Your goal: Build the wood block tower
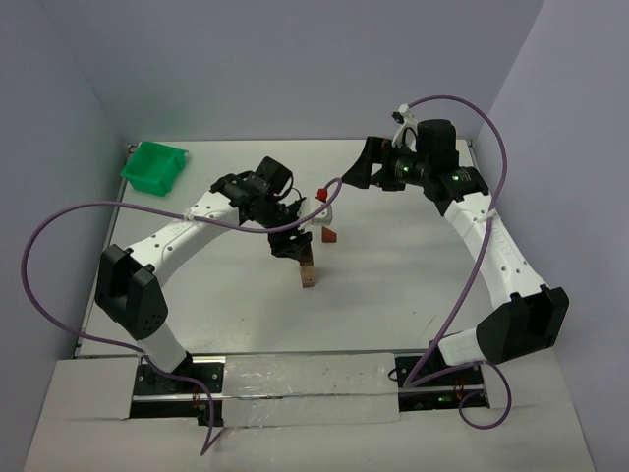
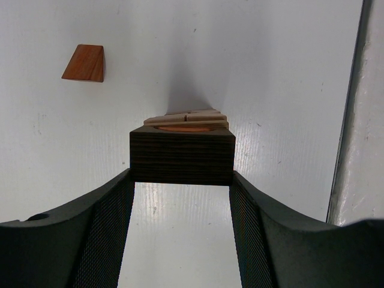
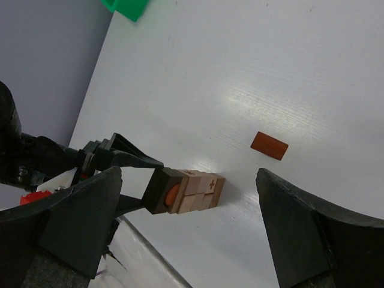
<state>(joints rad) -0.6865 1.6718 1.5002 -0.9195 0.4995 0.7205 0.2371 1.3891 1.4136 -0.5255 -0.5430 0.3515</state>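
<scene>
The tower [image 1: 310, 276] stands mid-table, a short upright stack of tan blocks [image 3: 204, 191]. My left gripper [image 1: 292, 243] is shut on a dark brown block [image 2: 182, 155] and holds it on top of the stack, over a reddish round piece [image 3: 172, 193]. In the left wrist view the tan blocks [image 2: 186, 117] show just beyond the dark block, between my left gripper's [image 2: 182, 180] mesh pads. A reddish-brown wedge [image 1: 329, 236] lies on the table just behind the tower and also shows in both wrist views [image 2: 85, 63] [image 3: 269, 146]. My right gripper [image 1: 362, 164] hangs high at the back, open and empty [image 3: 192, 240].
A green plastic bin [image 1: 154, 166] sits at the back left corner; its edge shows in the right wrist view [image 3: 127, 7]. The left arm's purple cable [image 1: 69, 221] loops over the left side of the table. A table edge rail [image 2: 354, 120] runs along the front of the table.
</scene>
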